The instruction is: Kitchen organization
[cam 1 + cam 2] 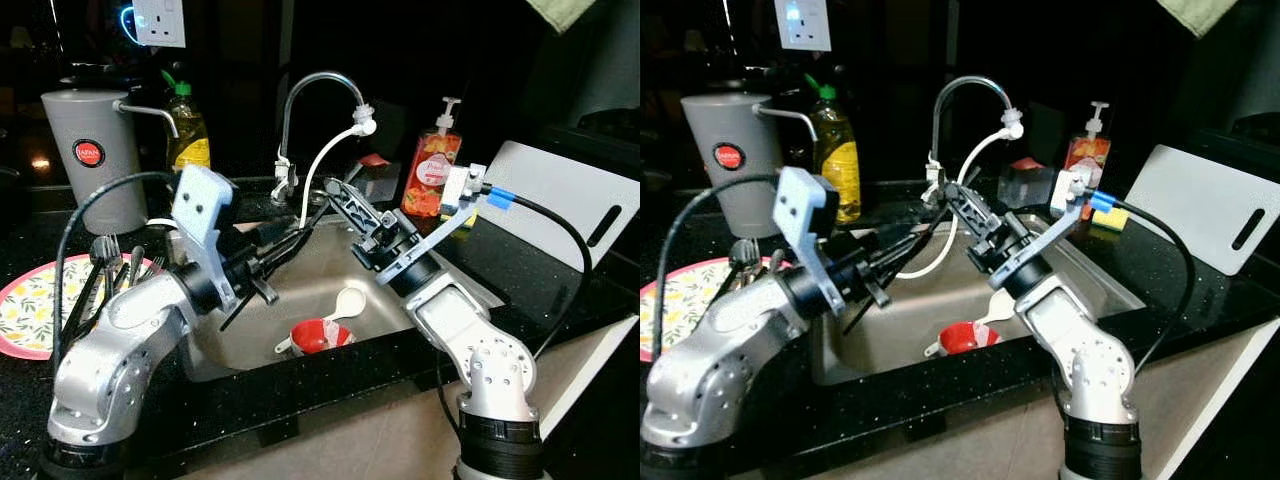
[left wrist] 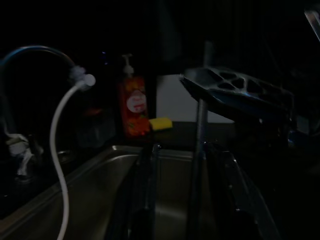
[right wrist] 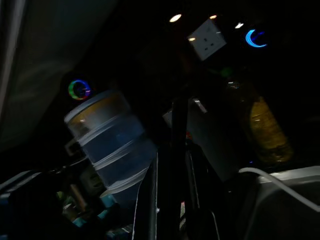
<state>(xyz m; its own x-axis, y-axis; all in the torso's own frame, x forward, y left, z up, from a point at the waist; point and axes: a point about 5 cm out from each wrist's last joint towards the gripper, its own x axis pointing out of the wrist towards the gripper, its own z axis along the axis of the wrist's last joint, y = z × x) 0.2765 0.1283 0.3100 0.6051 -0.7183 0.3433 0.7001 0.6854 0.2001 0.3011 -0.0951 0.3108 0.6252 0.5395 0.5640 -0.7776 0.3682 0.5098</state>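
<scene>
My left gripper (image 1: 300, 232) reaches over the steel sink (image 1: 300, 300), shut on a thin utensil (image 2: 199, 145) whose black handle runs between its fingers (image 2: 145, 200). The utensil's far end meets my right gripper (image 1: 335, 192), which angles up and left over the sink near the tap (image 1: 320, 85). In the right wrist view a dark thin rod (image 3: 175, 165) lies along the middle of that gripper. At the bottom of the sink lies a red bowl (image 1: 318, 335) with a white spoon (image 1: 347, 302) beside it.
A flowered pink plate (image 1: 30, 305) and dark forks (image 1: 105, 255) sit on the black counter at left, behind them a grey dispenser (image 1: 88, 150) and a yellow soap bottle (image 1: 188, 130). At right stand a red pump bottle (image 1: 432, 170), a yellow sponge (image 1: 1118, 218) and a white cutting board (image 1: 560, 200).
</scene>
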